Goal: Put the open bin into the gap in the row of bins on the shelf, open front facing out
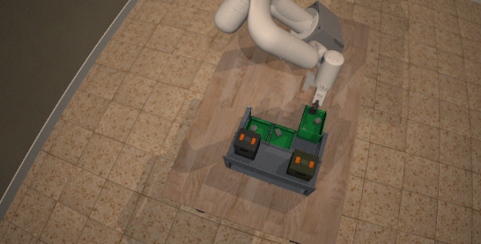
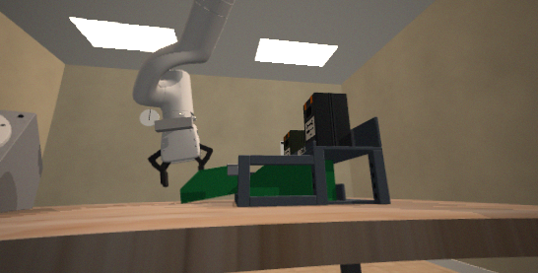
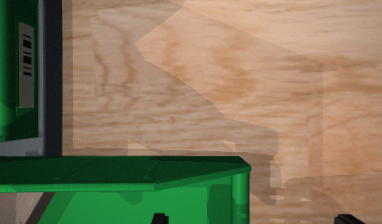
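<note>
The green open bin (image 1: pixel 312 125) lies tilted, partly inside the right-hand gap of the grey shelf (image 1: pixel 275 159), with its outer end sticking out toward the arm. A grey part (image 1: pixel 316 122) lies in it. In the side view the bin (image 2: pixel 212 184) slopes out of the shelf (image 2: pixel 312 174) down to the table. My gripper (image 2: pixel 180 169) is open and empty, just above the bin's outer end. In the wrist view the fingertips stand one over the bin (image 3: pixel 118 190) and one over the table. Two other green bins (image 1: pixel 260 129) (image 1: pixel 282 136) sit in the row with their parts.
Two dark boxes (image 1: pixel 247 142) (image 1: pixel 303 164) stand on the shelf's low top board. The arm's grey base (image 1: pixel 326 25) stands at the far end of the wooden table. A neighbouring bin (image 3: pixel 13 70) and the shelf's lip (image 3: pixel 50 75) show at the wrist view's left.
</note>
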You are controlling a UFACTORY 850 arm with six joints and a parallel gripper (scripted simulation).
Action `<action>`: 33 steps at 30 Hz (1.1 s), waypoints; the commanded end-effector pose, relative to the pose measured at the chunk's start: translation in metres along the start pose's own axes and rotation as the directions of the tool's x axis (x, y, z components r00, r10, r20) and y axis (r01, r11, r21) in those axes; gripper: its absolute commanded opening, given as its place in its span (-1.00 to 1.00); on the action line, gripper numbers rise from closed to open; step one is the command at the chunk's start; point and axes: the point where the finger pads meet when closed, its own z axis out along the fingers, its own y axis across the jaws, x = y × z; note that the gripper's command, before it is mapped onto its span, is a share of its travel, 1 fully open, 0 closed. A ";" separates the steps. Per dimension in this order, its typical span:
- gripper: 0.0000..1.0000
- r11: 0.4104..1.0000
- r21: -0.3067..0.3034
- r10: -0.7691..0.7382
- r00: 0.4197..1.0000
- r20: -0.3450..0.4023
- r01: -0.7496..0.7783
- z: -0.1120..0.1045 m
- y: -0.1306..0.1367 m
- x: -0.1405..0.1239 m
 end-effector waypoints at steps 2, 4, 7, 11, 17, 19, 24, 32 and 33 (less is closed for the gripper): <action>1.00 1.000 0.001 0.000 1.000 0.001 0.000 -0.001 -0.001 0.000; 1.00 1.000 0.001 0.000 1.000 0.001 0.000 -0.001 -0.001 0.000; 1.00 1.000 0.001 0.000 1.000 0.001 0.000 -0.001 -0.001 0.000; 1.00 1.000 0.001 0.000 1.000 0.001 0.000 -0.003 -0.001 0.000; 1.00 1.000 0.001 0.000 1.000 0.001 0.000 -0.004 -0.001 0.000; 1.00 1.000 0.001 0.000 1.000 0.001 0.000 -0.004 -0.001 0.000; 1.00 1.000 0.001 0.000 1.000 0.001 0.000 -0.004 -0.001 0.000; 1.00 1.000 0.001 0.000 1.000 0.001 0.000 0.006 -0.001 0.000; 1.00 1.000 0.001 0.000 1.000 0.001 0.000 0.006 -0.001 0.000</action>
